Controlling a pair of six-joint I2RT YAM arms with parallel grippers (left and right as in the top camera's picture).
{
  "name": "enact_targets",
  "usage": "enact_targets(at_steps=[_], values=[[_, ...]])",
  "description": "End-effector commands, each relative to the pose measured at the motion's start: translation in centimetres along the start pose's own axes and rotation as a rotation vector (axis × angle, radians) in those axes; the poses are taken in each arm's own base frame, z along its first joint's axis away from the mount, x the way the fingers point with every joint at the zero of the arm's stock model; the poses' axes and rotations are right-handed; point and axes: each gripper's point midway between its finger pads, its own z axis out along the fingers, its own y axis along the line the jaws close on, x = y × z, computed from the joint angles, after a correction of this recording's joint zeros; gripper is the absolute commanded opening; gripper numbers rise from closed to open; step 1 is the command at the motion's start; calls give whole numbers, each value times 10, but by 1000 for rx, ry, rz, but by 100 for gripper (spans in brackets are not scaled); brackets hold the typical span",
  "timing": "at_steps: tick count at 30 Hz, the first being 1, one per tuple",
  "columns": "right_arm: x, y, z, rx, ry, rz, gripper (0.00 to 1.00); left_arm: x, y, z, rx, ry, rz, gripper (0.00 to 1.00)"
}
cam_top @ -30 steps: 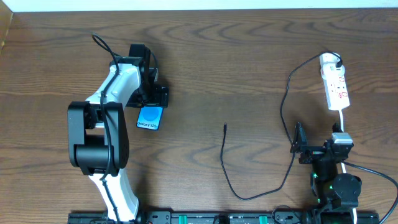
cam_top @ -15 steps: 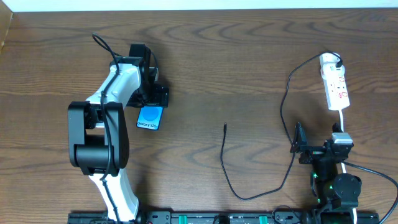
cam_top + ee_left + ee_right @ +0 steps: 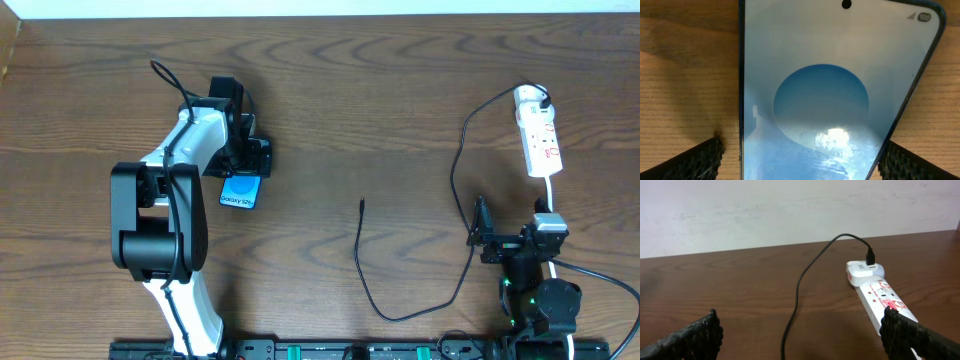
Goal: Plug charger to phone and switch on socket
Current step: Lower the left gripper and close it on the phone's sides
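The phone (image 3: 820, 100) lies flat on the wooden table, its blue screen filling the left wrist view. My left gripper (image 3: 802, 167) hangs open just above it, one finger (image 3: 695, 160) off each long edge. From overhead the phone (image 3: 240, 190) pokes out below the left gripper (image 3: 244, 165). The charger (image 3: 362, 260) is a thin black cable; its free tip lies mid-table and its plug (image 3: 870, 257) sits in a white adapter on the socket (image 3: 880, 297). The socket (image 3: 538, 135) lies at the far right. My right gripper (image 3: 800, 340) is open and empty, short of the socket, with the charger (image 3: 795, 305) running along the table below.
The charger loops along the table's front edge (image 3: 400, 315) and rises past my right gripper (image 3: 512, 238). The socket's white cord (image 3: 548, 195) runs toward the right arm's base. A pale wall (image 3: 790, 210) stands behind the table.
My left arm has shifted very slightly over the phone. The phone, the charger, the socket and the right arm are as before.
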Motion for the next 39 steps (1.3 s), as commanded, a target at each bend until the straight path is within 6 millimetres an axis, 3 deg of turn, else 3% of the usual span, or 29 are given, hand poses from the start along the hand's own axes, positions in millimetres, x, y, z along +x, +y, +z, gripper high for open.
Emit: enact_targets(at_steps=[1, 27, 39], values=[[1, 1, 0, -5, 1, 7, 99, 6, -2, 7, 10, 23, 43, 98], [1, 1, 0, -5, 1, 8, 99, 24, -3, 20, 20, 66, 98, 98], [1, 1, 0, -5, 1, 8, 99, 15, -3, 22, 19, 26, 99, 98]])
